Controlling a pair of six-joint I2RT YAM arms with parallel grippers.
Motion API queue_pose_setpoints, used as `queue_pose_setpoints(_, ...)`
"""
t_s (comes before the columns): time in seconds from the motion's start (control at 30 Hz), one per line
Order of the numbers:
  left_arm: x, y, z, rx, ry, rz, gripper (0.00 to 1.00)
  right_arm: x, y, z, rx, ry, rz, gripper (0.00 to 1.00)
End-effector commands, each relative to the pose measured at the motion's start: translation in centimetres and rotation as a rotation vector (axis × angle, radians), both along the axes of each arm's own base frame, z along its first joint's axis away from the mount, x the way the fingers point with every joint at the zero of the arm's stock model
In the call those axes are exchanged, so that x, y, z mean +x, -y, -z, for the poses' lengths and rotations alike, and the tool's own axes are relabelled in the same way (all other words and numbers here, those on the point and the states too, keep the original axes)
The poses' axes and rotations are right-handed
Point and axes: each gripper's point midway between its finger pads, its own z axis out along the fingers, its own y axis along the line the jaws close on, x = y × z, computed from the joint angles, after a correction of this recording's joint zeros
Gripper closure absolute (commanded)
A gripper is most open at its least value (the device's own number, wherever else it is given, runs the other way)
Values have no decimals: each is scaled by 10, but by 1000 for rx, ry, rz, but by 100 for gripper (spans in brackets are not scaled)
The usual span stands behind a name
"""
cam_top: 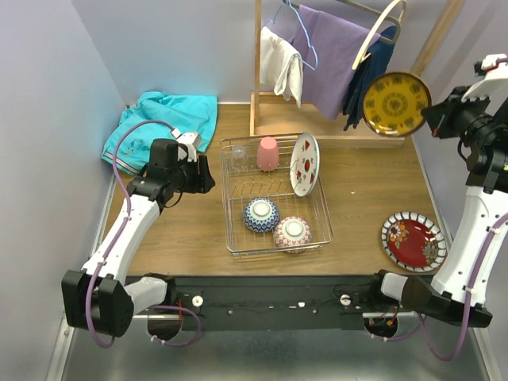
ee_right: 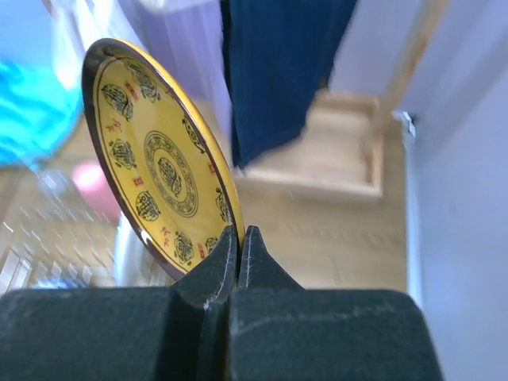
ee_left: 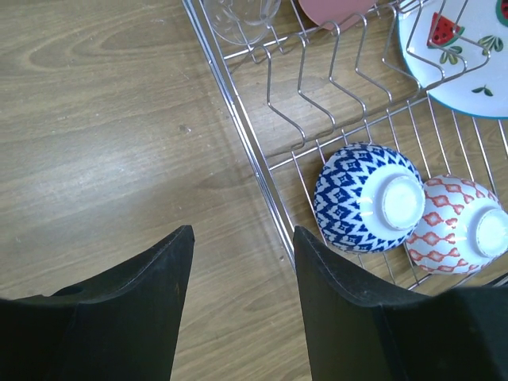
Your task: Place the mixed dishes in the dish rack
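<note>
Yellow plate (cam_top: 396,104) hangs at the upper right, its rim pinched tight in the right gripper (ee_right: 240,233); left gripper (ee_left: 243,232) gapes empty just left of the silver-wire dish rack (cam_top: 225,190), mid-frame.

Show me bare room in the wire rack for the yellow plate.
Free: the middle of the silver wire dish rack, between the pink cup behind and the blue-patterned bowl in front, left of the white fruit plate. Crowded: the front, with the pink-patterned bowl alongside.

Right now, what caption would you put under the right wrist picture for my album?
Right gripper pinches the yellow plate by its rim, held on edge before hanging navy cloth.
</note>
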Motion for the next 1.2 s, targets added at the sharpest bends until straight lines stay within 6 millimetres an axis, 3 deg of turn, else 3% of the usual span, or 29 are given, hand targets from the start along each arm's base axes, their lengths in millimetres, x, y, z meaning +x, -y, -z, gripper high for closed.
queue_pose_setpoints(0.0,-5,-9,-4,15,23,-22,38,50,-30,-62,142,184,-68,99)
queue_pose_setpoints(0.03,-6,-9,-5,17,25,-20,38,56,-35,-71,139,205,-77,100)
queue_pose_setpoints(0.07,-5,-11,-6,23,29,-26,38,56,-50,-96,126,265,-114,99)
queue_pose_setpoints(0.13,-3,-15,-7,26,35,-38,38,80,-57,-103,146,272,-109,99)
queue_pose_setpoints(0.17,-2,-16,-6,26,35,-42,38,75,-78,-126,152,324,-157,99)
queue_pose_setpoints(0.2,-1,-20,-6,21,34,-54,38,79,-86,-131,168,332,-159,99)
queue_pose_setpoints(0.33,1,-25,-4,-2,33,-77,38,78,-143,-137,215,338,-315,99)
queue_pose_setpoints(0.5,-7,-32,6,-16,15,-105,38,40,-206,-135,235,327,-534,99)
queue_pose_setpoints(0.63,-14,-39,16,-28,0,-129,38,29,-256,-111,211,266,-638,99)
queue_pose_setpoints(0.67,-17,-41,20,-33,-8,-137,38,19,-283,-98,200,232,-690,99)
queue_pose_setpoints(0.73,-17,-47,22,-43,-12,-163,38,26,-305,-78,142,207,-656,100)
queue_pose_setpoints(0.77,-18,-48,24,-49,-19,-171,38,11,-333,-66,126,187,-687,100)
queue_pose_setpoints(0.83,-16,-53,22,-60,-15,-196,38,22,-340,-49,61,177,-533,99)
queue_pose_setpoints(0.87,-16,-53,21,-60,-14,-196,38,10,-359,-46,56,186,-507,100)
queue_pose_setpoints(0.9,-14,-61,21,-59,-13,-223,38,21,-351,-28,12,165,-372,100)
queue_pose_setpoints(0.97,-12,-66,18,-53,2,-234,38,23,-352,-14,-3,146,-271,100)
queue_pose_setpoints(1.0,-11,-68,17,-49,7,-237,38,28,-341,-9,0,131,-186,100)
queue_pose_setpoints(1.1,-8,-72,12,-47,28,-246,38,31,-333,12,29,56,-92,99)
queue_pose_setpoints(1.17,-7,-75,11,-53,33,-262,38,30,-324,38,13,3,-24,99)
